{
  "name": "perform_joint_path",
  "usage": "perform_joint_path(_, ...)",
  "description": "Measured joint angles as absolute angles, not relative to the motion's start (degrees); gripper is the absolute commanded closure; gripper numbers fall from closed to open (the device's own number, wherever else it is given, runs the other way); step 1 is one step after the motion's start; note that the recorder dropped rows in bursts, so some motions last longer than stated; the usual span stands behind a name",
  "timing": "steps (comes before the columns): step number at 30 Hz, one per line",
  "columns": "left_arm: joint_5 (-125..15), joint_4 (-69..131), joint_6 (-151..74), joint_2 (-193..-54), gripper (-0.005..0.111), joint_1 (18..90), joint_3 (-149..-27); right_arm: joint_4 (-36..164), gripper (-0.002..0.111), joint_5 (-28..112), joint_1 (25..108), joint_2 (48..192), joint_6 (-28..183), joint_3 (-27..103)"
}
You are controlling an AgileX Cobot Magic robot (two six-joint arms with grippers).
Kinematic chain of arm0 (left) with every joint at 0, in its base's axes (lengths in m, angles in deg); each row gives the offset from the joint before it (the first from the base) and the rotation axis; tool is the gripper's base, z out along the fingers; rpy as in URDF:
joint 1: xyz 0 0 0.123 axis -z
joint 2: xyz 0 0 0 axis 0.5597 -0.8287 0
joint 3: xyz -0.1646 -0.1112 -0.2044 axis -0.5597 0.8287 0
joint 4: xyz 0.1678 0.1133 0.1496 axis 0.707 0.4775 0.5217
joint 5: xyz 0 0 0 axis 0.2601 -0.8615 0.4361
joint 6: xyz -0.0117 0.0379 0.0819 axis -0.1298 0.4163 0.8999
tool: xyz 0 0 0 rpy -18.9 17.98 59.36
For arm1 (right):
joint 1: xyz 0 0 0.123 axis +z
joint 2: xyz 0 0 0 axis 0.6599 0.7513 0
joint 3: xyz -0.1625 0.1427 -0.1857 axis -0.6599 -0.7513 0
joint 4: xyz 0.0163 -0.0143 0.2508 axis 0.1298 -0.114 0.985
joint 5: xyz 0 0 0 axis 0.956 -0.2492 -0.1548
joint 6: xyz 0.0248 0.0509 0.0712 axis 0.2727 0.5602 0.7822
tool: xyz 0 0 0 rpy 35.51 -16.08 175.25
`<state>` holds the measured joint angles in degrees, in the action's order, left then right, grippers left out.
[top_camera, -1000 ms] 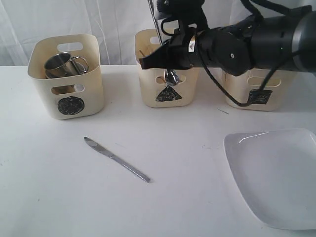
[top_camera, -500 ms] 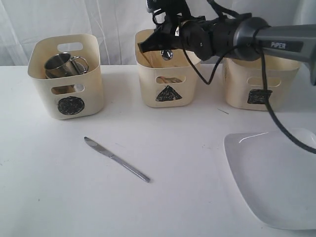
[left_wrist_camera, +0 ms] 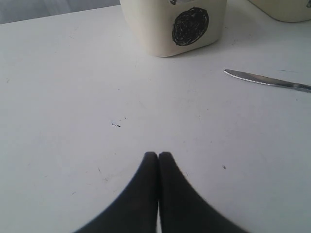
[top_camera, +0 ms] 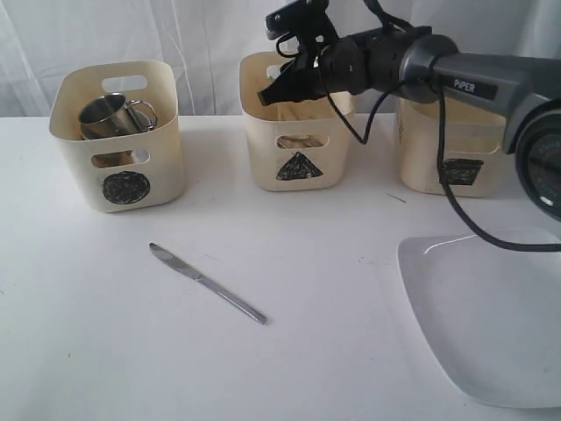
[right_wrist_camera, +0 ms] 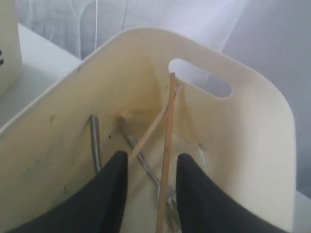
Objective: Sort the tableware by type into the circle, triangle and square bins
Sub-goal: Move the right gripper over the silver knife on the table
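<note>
Knife lies diag., blade tip twd circle bin.

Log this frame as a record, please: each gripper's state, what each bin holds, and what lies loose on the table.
left gripper: shut, holding nothing
right gripper: open, empty, over the triangle bin
triangle bin contents: wooden chopsticks, steel utensils
circle bin contents: steel mug
square bin contents: not visible
loose on table: knife, white plate
</note>
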<state>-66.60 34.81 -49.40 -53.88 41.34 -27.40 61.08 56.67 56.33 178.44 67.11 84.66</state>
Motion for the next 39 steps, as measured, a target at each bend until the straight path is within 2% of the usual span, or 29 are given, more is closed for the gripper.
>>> perform_joint_path(12,-66.6,34.8,-49.4,-53.9,0.107,41.3,-27.4,61.0,0.075,75.0,57.4,164.3,62.8,74.0)
perform_joint_path(20,-66.6,34.8,-49.4,-53.9,0.107,41.3,-27.4,61.2,0.075,91.2,63.2,157.8,59.7,66.2)
perform_joint_path(25,-66.6,34.8,-49.4,-53.9,0.107,41.3,-27.4,62.2,0.075,100.7,70.1,158.3,57.0,65.4)
perform_joint_path(30,-66.6,34.8,-49.4,-53.9,0.107,41.3,-27.4,62.4,0.064,102.2,74.9,161.0,56.7,65.4)
perform_joint_path(39,-66.6,34.8,-49.4,-53.9,0.107,41.3,-27.4,62.4,0.061,102.5,76.8,168.3,55.7,65.4)
